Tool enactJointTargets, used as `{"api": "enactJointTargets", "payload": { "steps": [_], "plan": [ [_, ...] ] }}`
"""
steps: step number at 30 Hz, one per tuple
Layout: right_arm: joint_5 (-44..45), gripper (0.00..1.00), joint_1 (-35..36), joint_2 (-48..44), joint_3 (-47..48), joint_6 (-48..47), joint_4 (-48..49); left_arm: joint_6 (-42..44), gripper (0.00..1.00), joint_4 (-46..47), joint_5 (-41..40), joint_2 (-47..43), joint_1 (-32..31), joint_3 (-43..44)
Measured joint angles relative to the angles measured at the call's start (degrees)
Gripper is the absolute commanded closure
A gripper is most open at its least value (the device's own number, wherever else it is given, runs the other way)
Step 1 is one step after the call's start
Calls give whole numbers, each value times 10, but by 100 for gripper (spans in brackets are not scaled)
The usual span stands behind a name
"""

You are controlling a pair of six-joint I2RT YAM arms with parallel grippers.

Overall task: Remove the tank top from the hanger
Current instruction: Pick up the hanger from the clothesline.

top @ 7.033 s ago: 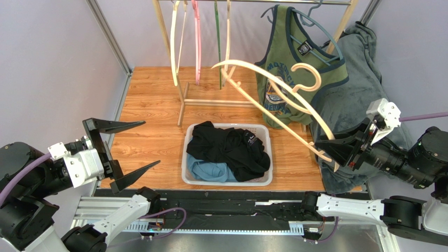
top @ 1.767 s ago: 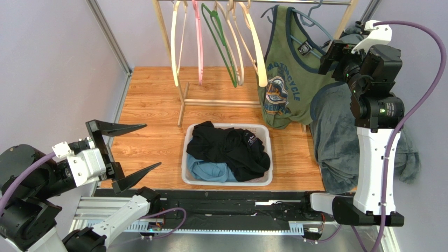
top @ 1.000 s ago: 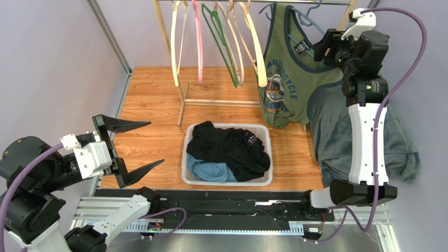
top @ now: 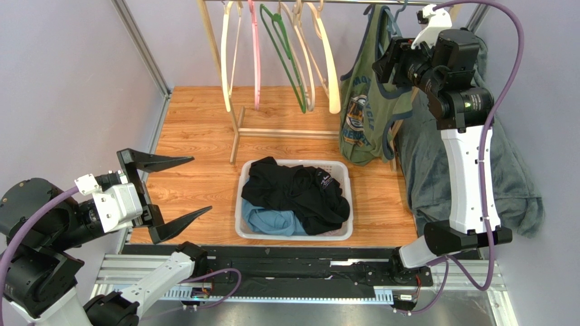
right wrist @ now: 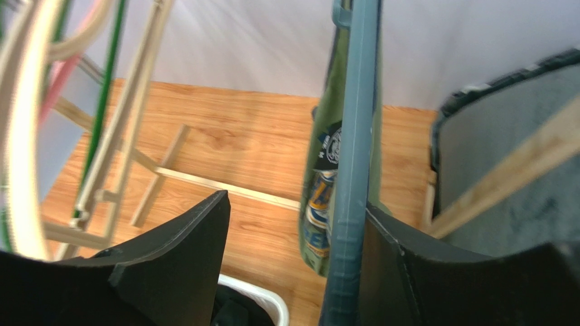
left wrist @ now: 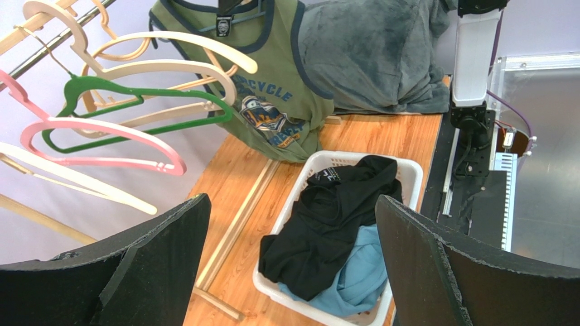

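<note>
The left arm [top: 102, 207] hovers high at the near left of the surface [top: 197, 129], jaws spread wide and empty. The tank top [top: 364, 115] hangs at the right end of the rail [top: 327, 3] on a blue-grey hanger [right wrist: 350, 170]; light, limp cloth, likely to bunch and snag, so a shoulder strap looks the best hold. The right arm [top: 470, 163] stands tall, wrist bent toward the garment, jaws parted around the hanger's bar, not clamped
</note>
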Motion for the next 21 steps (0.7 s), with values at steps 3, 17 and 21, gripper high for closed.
{"api": "enactJointTargets", "payload": {
  "steps": [3, 17, 21],
  "plan": [
    [57, 33, 20, 0, 5, -17, -28, 0, 1, 0, 0, 0, 0, 0],
    [256, 23, 122, -18, -25, -80, -21, 0, 1, 0, 1, -1, 0, 0],
    [264, 22, 122, -49, -60, -86, 28, 0, 1, -1, 0, -5, 0, -2]
  ]
}}
